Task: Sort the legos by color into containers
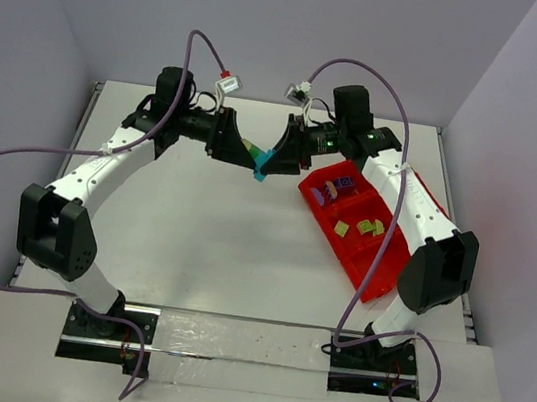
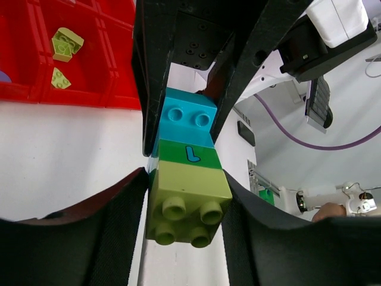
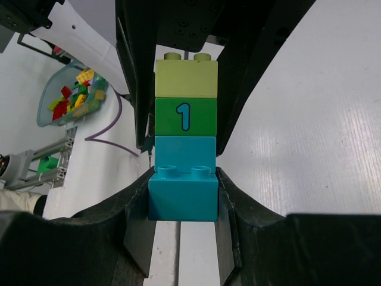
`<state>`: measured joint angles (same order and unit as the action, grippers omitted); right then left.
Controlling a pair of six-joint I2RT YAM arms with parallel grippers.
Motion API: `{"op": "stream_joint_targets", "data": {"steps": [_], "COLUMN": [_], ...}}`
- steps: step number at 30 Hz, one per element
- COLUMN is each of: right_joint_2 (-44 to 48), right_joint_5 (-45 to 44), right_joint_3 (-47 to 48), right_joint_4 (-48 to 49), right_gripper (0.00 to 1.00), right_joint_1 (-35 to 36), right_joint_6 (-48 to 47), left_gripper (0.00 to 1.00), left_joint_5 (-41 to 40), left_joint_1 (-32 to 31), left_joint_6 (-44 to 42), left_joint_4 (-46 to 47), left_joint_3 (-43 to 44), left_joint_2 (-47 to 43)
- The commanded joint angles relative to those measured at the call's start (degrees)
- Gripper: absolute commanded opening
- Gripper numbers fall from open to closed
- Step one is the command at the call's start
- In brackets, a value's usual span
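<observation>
A short stack of legos [image 1: 257, 162] hangs above the table's far middle, between both grippers. From one end to the other it is a pale yellow-green brick [image 2: 187, 190], a green brick printed with a "1" [image 3: 184, 116] and two teal bricks [image 3: 181, 196]. My left gripper [image 2: 186, 208] is closing around the pale yellow-green brick. At the other end, my right gripper [image 3: 181, 202] is shut on the end teal brick. The red tray of containers [image 1: 378, 278] lies to the right, with purple legos [image 1: 344, 184] in one compartment and pale yellow-green legos [image 1: 366, 226] in another.
Both arms reach in from either side and meet near the back wall. The tray's red corner [image 2: 113, 59] sits near the right gripper, holding purple pieces. A clear bin of mixed bricks [image 3: 71, 95] stands off the table.
</observation>
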<state>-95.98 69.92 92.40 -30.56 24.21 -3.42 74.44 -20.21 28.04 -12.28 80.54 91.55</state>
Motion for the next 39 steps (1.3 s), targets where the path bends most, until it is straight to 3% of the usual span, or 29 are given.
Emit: {"op": "stream_joint_targets", "data": {"steps": [1, 3, 5, 7, 14, 20, 23, 31, 36, 39], "right_joint_2": [0.1, -0.1, -0.4, -0.6, -0.4, 1.7, 2.8, 9.1, 9.1, 4.2], "right_joint_5": [1.7, 1.4, 1.1, 0.8, -1.9, -12.1, -21.4, -66.1, -79.4, -81.4], "right_joint_3": [3.1, 3.2, 3.2, 3.2, 2.2, 0.0, -1.2, -12.8, -15.5, -12.0], "right_joint_4": [-0.4, -0.7, -1.3, -2.2, -4.0, -4.7, -4.1, 8.2, 14.1, 13.4], "right_gripper": [0.0, 0.0, 0.0, 0.0, 0.0, 0.0, 0.0, 0.0, 0.0, 0.0], "right_joint_1": [0.8, 1.0, 1.0, 1.0, 0.3, -5.4, -10.0, -19.7, -22.6, -23.5], "right_joint_6": [-0.1, -0.2, -0.5, -1.1, -2.6, -1.0, 2.2, 21.2, 22.5, 21.2], "left_gripper": [0.53, 0.42, 0.17, 0.0, 0.0, 0.0, 0.0, 0.0, 0.0, 0.0], "left_joint_5": [0.7, 0.4, -0.1, -0.6, -2.0, -3.4, -3.7, -4.8, -5.7, -6.1], "left_joint_1": [-0.4, -0.4, -0.4, -0.3, 0.5, 5.9, 6.8, 6.8, 6.8, 6.8], "left_joint_6": [1.0, 1.7, 2.3, 2.4, 1.0, 3.0, 2.0, 1.9, 0.9, -0.2], "left_joint_4": [4.4, 5.1, 5.7, 5.8, 3.7, 5.5, 3.8, 3.2, 1.1, -0.7], "left_joint_3": [2.5, 2.3, 2.1, 2.2, 2.1, -2.2, -2.4, -2.5, -1.2, -0.2], "left_joint_2": [0.0, -0.1, -0.2, -0.1, -1.1, -3.9, -4.4, -4.0, -3.3, -2.5]}}
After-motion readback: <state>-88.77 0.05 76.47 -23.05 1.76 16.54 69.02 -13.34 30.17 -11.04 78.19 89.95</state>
